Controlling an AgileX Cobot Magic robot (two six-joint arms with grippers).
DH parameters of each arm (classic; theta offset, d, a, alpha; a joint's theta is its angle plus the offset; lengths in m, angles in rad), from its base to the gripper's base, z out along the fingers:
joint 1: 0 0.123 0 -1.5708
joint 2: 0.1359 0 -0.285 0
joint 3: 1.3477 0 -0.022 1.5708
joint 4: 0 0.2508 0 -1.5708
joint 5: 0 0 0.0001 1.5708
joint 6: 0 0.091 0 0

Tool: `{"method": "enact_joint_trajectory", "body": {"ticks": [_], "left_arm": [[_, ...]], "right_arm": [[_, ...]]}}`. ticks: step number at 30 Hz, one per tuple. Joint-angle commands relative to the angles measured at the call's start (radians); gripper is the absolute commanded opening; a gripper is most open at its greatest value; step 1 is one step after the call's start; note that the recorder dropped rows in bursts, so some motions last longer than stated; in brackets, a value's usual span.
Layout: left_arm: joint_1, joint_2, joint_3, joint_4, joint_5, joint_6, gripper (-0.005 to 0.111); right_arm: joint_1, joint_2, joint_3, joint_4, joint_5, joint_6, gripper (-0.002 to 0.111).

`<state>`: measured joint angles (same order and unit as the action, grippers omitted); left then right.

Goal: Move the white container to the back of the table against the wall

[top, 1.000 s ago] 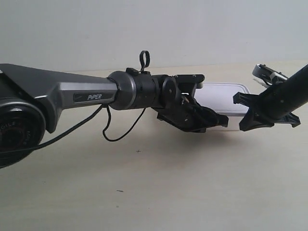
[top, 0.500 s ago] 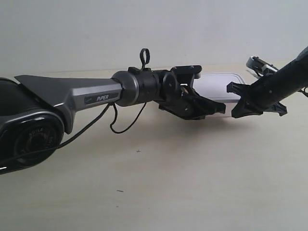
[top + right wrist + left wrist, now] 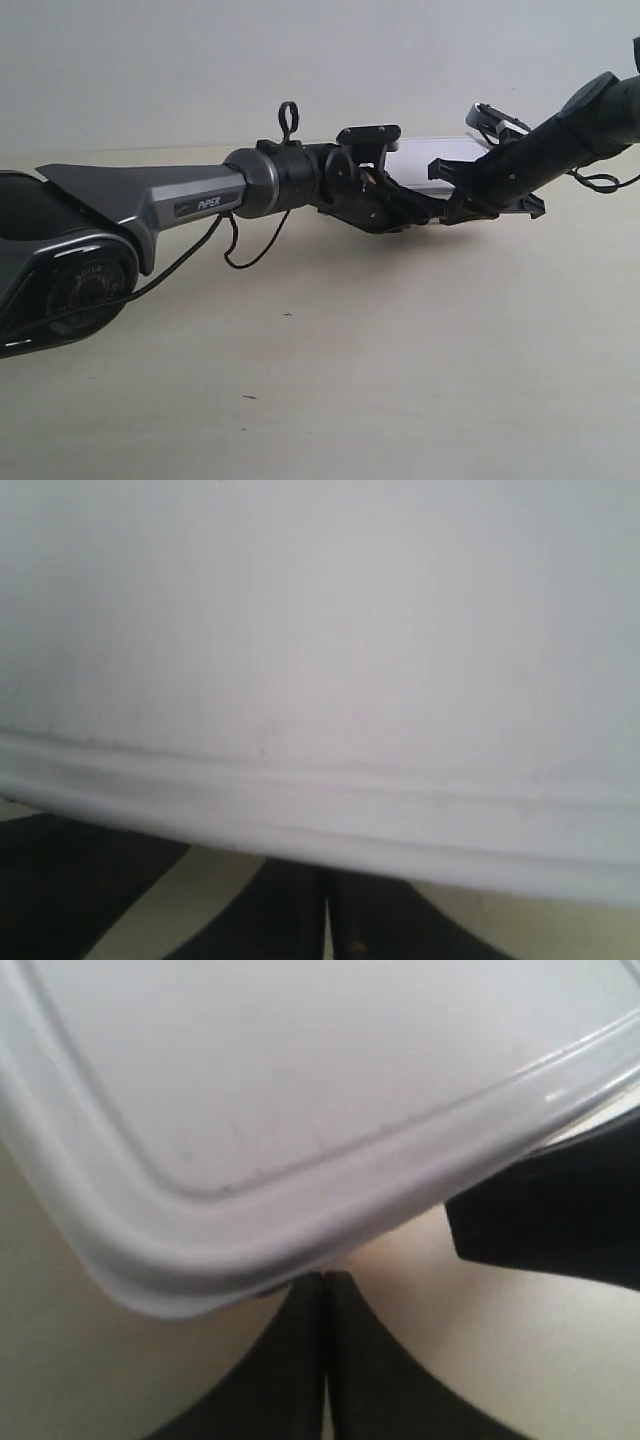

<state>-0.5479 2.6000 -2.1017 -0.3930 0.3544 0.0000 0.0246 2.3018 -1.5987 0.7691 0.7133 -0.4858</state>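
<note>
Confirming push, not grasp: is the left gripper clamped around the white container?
No, the left gripper is shut, fingers together at the rim of the white container.

The white container [image 3: 300,1090] is plain white all over, its lid shading to a faint bluish grey along the rim. My left hand [image 3: 325,1295] is matte black, and so is my right hand [image 3: 325,905]. The tabletop [image 3: 400,380] is pale cream with faint wood grain and a few tiny dark specks. The wall [image 3: 200,60] is plain grey-white. The arm at the exterior view's left [image 3: 150,200] is dark grey and silver with small white lettering.
</note>
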Motion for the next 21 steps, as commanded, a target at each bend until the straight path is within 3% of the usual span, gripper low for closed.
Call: {"method": "enact_joint_trajectory", "body": {"ticks": [1,21], "left_arm": [[0.02,-0.005,-0.009,0.009,-0.068,-0.008,0.0],[0.031,0.099,-0.159,0.031,-0.107,0.0,0.0]], "right_arm": [[0.003,0.027,-0.05,0.003,-0.013,0.009,0.0],[0.005,0.095,-0.178,-0.02,-0.057,0.025,0.0]]}}
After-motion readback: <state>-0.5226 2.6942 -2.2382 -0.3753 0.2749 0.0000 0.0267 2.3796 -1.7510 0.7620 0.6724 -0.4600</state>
